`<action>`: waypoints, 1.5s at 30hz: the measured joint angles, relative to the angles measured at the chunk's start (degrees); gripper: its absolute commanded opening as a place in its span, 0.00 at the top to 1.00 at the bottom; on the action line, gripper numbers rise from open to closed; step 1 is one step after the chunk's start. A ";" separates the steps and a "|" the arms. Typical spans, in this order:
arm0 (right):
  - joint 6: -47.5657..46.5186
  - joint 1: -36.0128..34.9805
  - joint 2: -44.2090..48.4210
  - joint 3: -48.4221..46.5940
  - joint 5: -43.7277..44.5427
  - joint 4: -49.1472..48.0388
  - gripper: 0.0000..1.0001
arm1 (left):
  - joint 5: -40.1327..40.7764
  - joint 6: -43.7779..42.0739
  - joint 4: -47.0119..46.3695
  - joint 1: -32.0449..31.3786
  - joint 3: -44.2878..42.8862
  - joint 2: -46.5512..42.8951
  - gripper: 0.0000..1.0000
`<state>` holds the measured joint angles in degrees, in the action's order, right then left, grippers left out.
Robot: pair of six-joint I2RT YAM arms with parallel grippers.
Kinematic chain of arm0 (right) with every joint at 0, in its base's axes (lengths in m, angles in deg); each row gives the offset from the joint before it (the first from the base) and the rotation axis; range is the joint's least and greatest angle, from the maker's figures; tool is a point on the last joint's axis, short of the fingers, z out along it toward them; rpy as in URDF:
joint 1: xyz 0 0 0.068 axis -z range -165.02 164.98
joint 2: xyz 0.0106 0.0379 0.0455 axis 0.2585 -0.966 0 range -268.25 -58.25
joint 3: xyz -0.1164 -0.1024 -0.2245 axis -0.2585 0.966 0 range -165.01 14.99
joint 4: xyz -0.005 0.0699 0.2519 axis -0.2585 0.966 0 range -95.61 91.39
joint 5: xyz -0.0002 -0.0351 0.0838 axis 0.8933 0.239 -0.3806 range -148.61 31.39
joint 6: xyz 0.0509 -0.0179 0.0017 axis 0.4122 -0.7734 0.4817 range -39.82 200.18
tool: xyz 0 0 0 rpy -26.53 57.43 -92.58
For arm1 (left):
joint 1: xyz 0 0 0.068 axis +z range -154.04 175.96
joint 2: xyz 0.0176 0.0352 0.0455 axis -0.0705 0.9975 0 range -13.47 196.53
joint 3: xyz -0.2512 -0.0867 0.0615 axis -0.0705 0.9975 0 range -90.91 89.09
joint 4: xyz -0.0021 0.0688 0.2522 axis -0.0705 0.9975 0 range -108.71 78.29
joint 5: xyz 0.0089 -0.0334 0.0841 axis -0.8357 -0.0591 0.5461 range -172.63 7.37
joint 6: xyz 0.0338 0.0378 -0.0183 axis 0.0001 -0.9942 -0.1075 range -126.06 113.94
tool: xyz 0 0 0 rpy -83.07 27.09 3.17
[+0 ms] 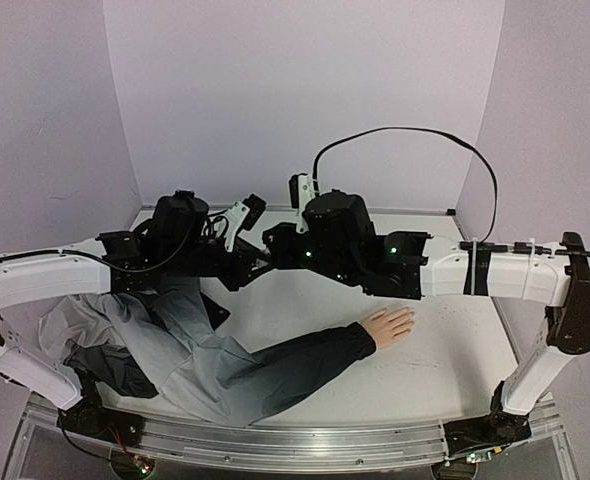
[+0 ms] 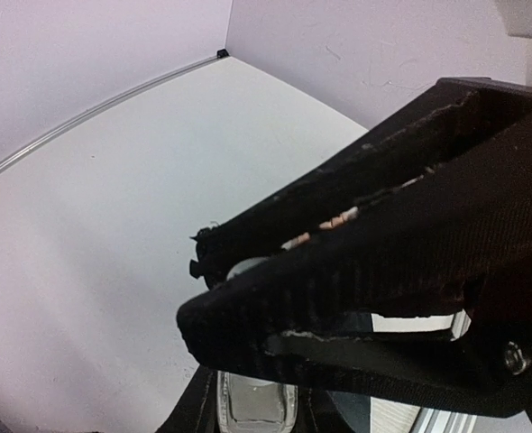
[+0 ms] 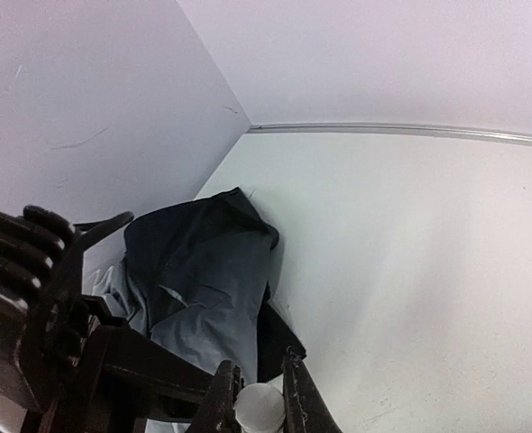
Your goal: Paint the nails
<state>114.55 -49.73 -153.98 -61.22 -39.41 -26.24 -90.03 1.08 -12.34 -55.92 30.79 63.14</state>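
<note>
The pale peach mannequin hand (image 1: 389, 325) lies flat, fingers spread, at the end of a dark sleeve (image 1: 295, 360). Its nails (image 1: 408, 318) are too small to make out. Both grippers meet above the table's middle, behind and left of the hand. My left gripper (image 1: 259, 263) (image 2: 194, 284) is shut on a small bottle (image 2: 252, 403), whose clear body shows under the lower finger. My right gripper (image 1: 272, 242) (image 3: 260, 386) is shut on the bottle's round white cap (image 3: 261, 409). In the right wrist view the left gripper's black body (image 3: 32, 298) fills the lower left.
A crumpled grey and dark garment (image 1: 155, 345) (image 3: 198, 271) covers the table's left side and runs into the sleeve. Pale walls (image 1: 305, 90) close the table in at the back and both sides. A black cable (image 1: 415, 135) loops above the right arm.
</note>
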 measured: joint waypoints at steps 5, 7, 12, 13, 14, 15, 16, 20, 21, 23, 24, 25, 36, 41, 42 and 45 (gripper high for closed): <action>-1.01 -0.59 -0.70 -2.49 2.19 2.93 0.73 | -0.28 -0.87 -0.94 0.07 0.07 -0.11 1.00; -2.10 -0.59 -0.59 -2.49 0.74 3.02 0.56 | -1.18 -1.70 -1.09 0.26 1.22 -1.18 1.00; -7.54 -0.57 4.07 -0.28 -8.94 5.22 0.21 | -2.62 -3.58 -0.31 3.80 6.56 -6.62 1.00; -8.35 -0.20 5.73 0.57 -11.69 5.18 0.16 | -3.52 -4.15 -0.17 4.35 7.61 -7.91 1.00; -9.05 0.55 7.54 1.53 -14.86 4.98 0.12 | -4.52 -4.72 -0.09 4.48 8.52 -9.25 1.00; -9.31 1.44 9.01 2.36 -17.42 4.70 0.08 | -5.70 -5.55 0.20 4.42 9.11 -10.45 1.00; -10.01 2.95 10.78 3.45 -21.03 4.04 0.06 | -7.04 -6.08 0.26 4.39 9.51 -11.47 1.00; -11.19 8.28 14.08 5.88 -32.00 1.49 0.06 | -13.05 -8.50 0.04 4.24 9.73 -13.86 1.00; -11.28 9.03 13.88 5.88 -34.62 1.14 0.06 | -14.88 -8.87 0.07 4.24 9.73 -14.16 1.00; -11.65 9.29 12.74 5.88 -40.06 0.46 0.10 | -19.10 -9.79 0.04 4.26 9.73 -14.34 1.00; -11.87 9.07 11.98 5.88 -42.75 0.04 0.14 | -21.33 -10.19 0.09 4.26 9.73 -14.32 1.00; -12.11 9.01 11.30 5.88 -44.63 -0.26 0.20 | -23.52 -10.34 0.15 4.26 9.73 -14.27 1.00; -15.21 8.55 6.32 5.88 -58.60 -2.19 0.57 | -39.06 -10.32 0.09 4.24 8.81 -10.75 1.00; -15.89 8.55 5.51 5.84 -61.20 -2.21 0.60 | -40.65 -10.36 0.17 4.24 8.11 -10.10 1.00; -16.11 8.55 5.38 5.79 -61.55 -2.19 0.61 | -40.79 -10.36 0.07 4.24 7.89 -9.79 1.00; -16.61 8.55 4.87 5.33 -62.34 -2.14 0.72 | -41.31 -10.36 0.11 4.24 7.26 -9.01 1.00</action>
<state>97.94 -41.18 -149.10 -55.88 -101.74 -28.38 -131.34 -9.28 -12.23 -51.68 38.04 54.14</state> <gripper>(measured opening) 0.368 0.215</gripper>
